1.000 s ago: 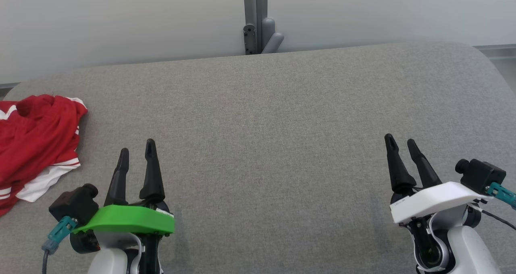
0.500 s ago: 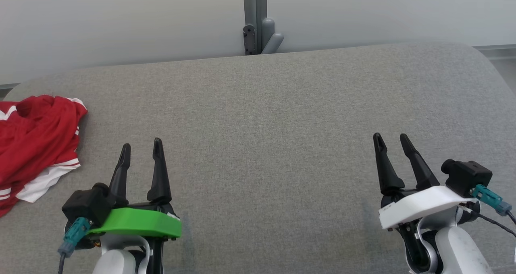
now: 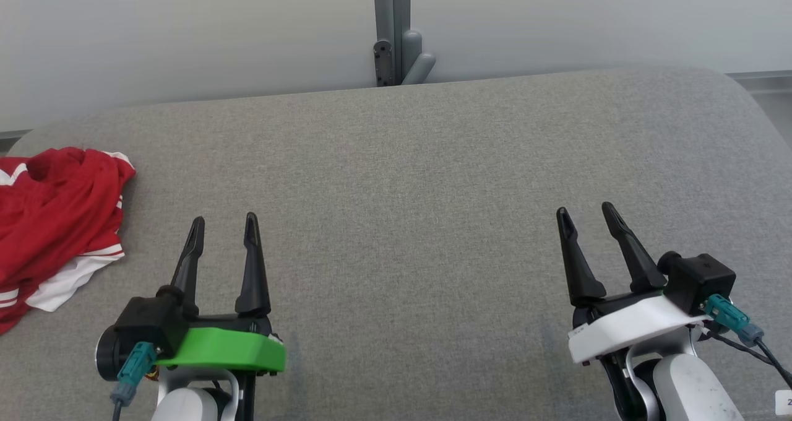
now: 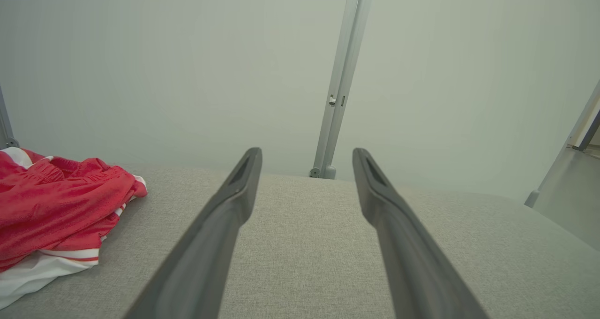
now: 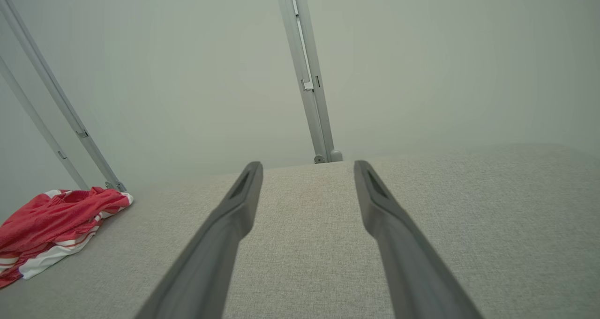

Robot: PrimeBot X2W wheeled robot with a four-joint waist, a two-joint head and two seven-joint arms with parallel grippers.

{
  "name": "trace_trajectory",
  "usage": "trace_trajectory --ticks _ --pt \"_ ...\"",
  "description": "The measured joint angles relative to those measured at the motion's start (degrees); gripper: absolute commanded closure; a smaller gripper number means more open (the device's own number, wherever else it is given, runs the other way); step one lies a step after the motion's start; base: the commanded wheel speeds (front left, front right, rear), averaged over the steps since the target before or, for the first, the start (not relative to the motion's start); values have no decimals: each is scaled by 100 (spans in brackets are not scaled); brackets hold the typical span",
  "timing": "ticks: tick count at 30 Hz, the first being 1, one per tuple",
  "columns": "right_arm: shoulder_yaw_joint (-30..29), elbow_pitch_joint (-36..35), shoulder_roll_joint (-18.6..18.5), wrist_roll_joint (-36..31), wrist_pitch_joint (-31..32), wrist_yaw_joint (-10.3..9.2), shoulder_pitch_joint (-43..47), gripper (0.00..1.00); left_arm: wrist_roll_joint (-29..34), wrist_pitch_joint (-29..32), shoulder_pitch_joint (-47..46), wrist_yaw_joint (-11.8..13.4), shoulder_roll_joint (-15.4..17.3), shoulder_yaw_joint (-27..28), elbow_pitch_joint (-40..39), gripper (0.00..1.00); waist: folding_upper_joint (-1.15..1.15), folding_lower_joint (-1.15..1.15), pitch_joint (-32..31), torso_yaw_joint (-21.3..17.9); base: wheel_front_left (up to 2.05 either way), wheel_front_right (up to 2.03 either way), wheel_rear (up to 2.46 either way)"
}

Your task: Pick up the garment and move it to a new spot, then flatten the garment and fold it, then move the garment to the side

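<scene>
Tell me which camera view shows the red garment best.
The left wrist view: the garment lies nearest and largest there, its folds and white striped trim clear. The head view shows the garment from above, cut by the left edge. The right wrist view shows it small and far.

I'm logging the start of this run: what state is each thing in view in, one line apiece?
garment: crumpled in a heap, not folded, lying at the left end of the grey padded surface, nothing touching it.
left gripper: open, empty, apart from the garment.
right gripper: open, empty, far from the garment.
</scene>
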Motion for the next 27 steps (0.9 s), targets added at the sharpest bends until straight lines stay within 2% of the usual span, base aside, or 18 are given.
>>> trace_trajectory --ticks 27 --pt "322 -297 32 -1214 -425 0 77 0 1415 -200 101 127 55 -133 -223 0 0 0 30 -6 0 0 0"
